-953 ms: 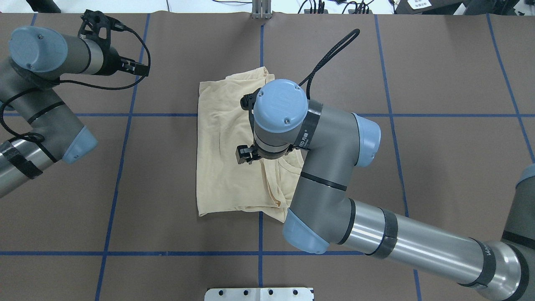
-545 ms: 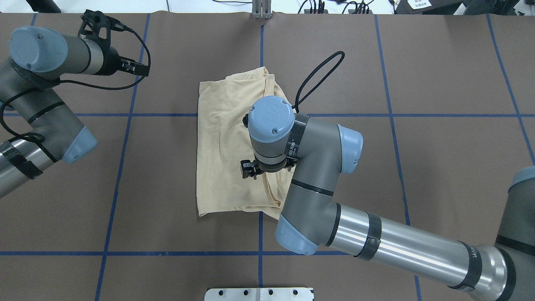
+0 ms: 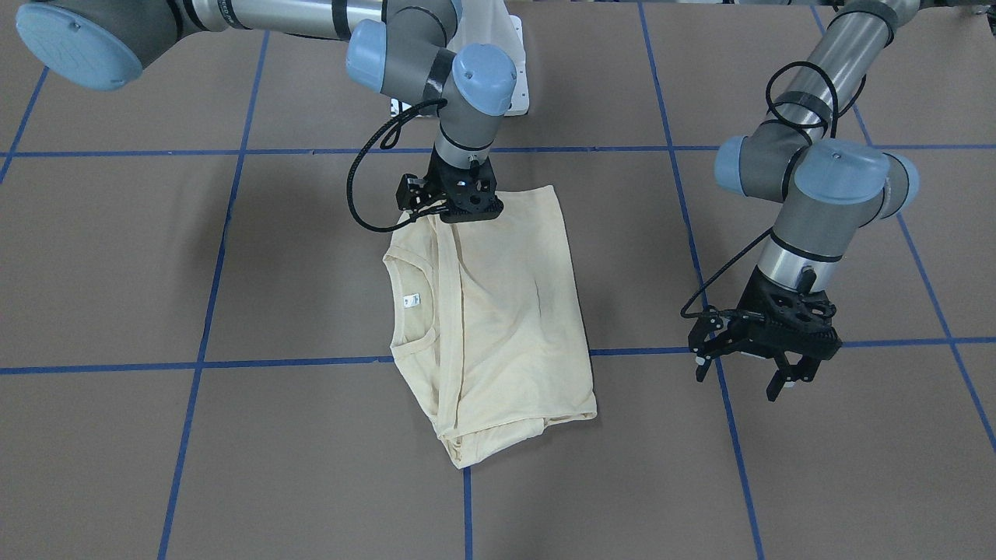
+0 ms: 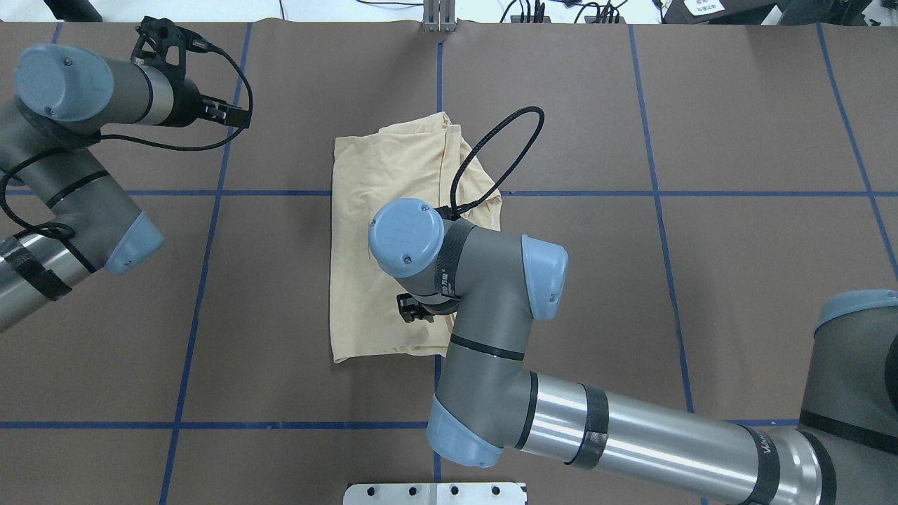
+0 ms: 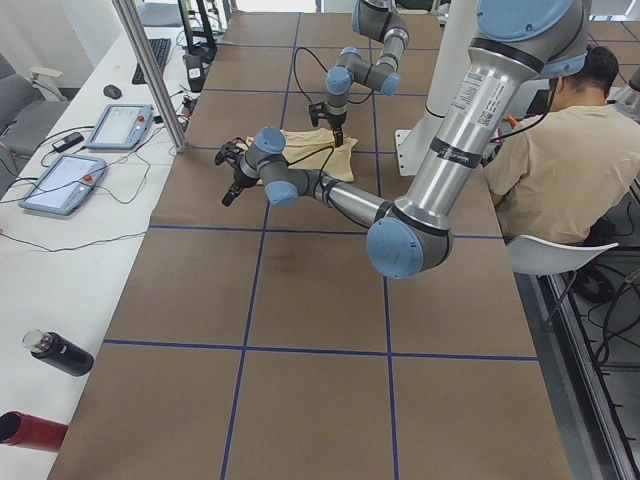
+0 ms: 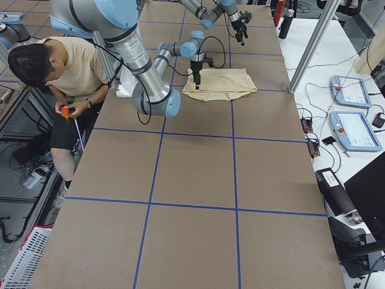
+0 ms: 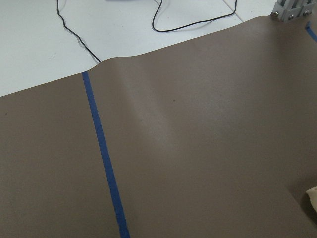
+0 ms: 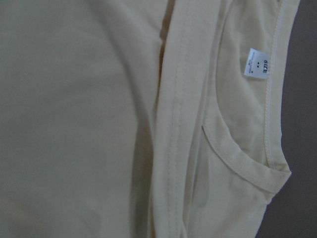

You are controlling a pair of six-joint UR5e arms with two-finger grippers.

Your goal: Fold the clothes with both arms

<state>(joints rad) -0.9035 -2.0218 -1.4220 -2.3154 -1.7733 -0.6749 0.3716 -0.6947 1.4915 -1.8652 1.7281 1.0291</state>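
shirt point(image 3: 506, 311) lies mid-table point(image 3: 233, 467), folded to a rough rectangle, collar point(image 3: 412, 268) and tag point(image 3: 411, 300) showing on the robot's right side; right gripper point(image 3: 461, 211) is down at the shirt's edge nearest the robot, jaws open, not pinching any cloth; left gripper point(image 3: 786, 373) hangs over bare table well apart from the shirt, jaws looking parted, holding nothing; the knit looks thin, light and limp, likely to sag and drag; best pinched at a hem or seam, through all layers.
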